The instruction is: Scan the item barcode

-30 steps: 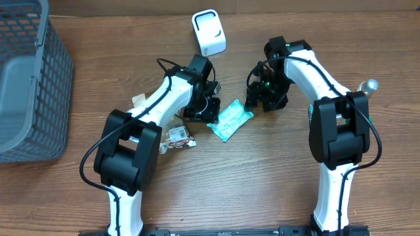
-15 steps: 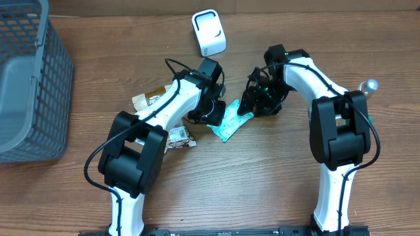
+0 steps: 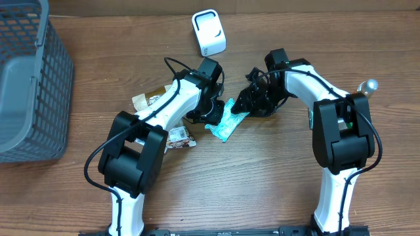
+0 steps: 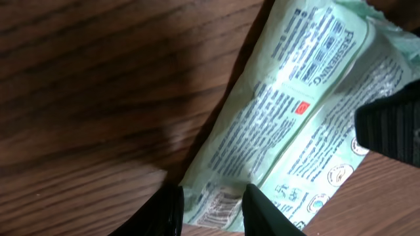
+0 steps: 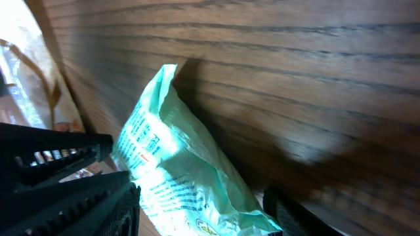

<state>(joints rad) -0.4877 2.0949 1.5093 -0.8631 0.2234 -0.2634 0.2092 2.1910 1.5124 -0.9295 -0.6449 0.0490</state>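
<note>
A mint-green packet (image 3: pixel 228 123) with printed text lies flat on the wooden table between the two arms. My left gripper (image 3: pixel 211 117) is low over its left end. In the left wrist view the two black fingers stand apart, the left gripper (image 4: pixel 213 213) straddling the packet (image 4: pixel 289 118) at its barcode (image 4: pixel 216 208). My right gripper (image 3: pixel 248 103) is at the packet's other end. Seen from the right wrist, the right gripper (image 5: pixel 197 206) is part open with the crinkled end of the packet (image 5: pixel 170 164) between its fingers. A white scanner (image 3: pixel 209 31) stands at the back of the table.
A grey mesh basket (image 3: pixel 33 78) fills the far left. Other snack packets (image 3: pixel 147 99) lie behind the left arm, and one more (image 3: pixel 178 137) is beside it. A silver knob (image 3: pixel 369 85) stands at the right edge.
The left gripper stayed at the packet's end. The right gripper came down and left over the other end. The packet shifted slightly to the left.
</note>
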